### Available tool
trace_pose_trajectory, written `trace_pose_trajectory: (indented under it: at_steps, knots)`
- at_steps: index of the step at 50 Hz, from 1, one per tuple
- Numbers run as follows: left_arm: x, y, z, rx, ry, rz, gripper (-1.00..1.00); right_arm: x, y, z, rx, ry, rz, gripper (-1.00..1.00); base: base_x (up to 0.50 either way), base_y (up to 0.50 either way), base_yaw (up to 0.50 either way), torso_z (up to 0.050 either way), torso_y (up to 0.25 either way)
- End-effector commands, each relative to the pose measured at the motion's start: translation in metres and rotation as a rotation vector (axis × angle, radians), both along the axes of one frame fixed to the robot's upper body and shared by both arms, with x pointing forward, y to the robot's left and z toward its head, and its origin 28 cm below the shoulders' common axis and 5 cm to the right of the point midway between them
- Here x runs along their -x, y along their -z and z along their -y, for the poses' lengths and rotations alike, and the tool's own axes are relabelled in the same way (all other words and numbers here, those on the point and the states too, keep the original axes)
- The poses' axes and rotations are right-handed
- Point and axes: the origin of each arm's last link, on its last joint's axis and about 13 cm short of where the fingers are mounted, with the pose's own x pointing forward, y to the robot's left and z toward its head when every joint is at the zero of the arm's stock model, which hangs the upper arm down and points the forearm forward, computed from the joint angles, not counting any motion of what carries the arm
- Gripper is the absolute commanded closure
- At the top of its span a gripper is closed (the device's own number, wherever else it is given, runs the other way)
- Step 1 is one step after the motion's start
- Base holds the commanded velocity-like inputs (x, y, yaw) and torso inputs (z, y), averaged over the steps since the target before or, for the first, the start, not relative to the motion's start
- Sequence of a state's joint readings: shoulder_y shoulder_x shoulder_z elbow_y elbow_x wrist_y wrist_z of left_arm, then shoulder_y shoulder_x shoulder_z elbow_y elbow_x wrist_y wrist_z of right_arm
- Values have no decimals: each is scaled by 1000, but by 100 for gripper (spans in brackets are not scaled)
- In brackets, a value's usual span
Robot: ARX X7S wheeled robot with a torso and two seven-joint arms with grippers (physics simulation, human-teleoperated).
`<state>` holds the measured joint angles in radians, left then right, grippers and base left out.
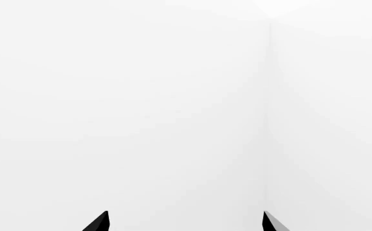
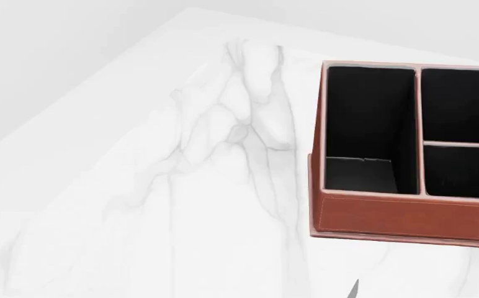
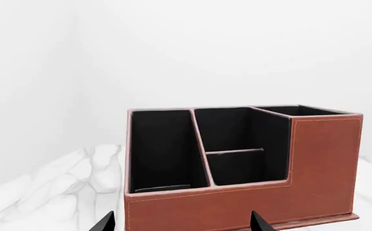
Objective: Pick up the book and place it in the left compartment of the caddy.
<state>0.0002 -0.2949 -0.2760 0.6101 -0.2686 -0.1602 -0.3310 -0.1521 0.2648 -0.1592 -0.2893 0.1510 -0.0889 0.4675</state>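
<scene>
The reddish-brown caddy stands on the marble table at the right of the head view, and it faces me in the right wrist view. Its long left compartment is black inside. The dark floor shows at that compartment's near end; in the right wrist view only its thin edge shows. My right gripper is open and empty, just in front of the caddy's front wall. A dark fingertip shows at the head view's bottom edge. My left gripper is open and empty, facing white walls.
The white marble table reaches left and forward of the caddy, with its far edge and corner near the top of the head view. The caddy's right side holds two shorter sections split by a crosswise divider. White walls surround the scene.
</scene>
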Motion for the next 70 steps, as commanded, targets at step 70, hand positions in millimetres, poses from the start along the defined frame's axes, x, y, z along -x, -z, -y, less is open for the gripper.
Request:
trace_pose_trajectory:
  at_steps: [70]
  knots:
    - [-4,3,-2,21,-8,-34,-100,-38,43,-15,-197,734,-190,-100,0,0,0,0,0]
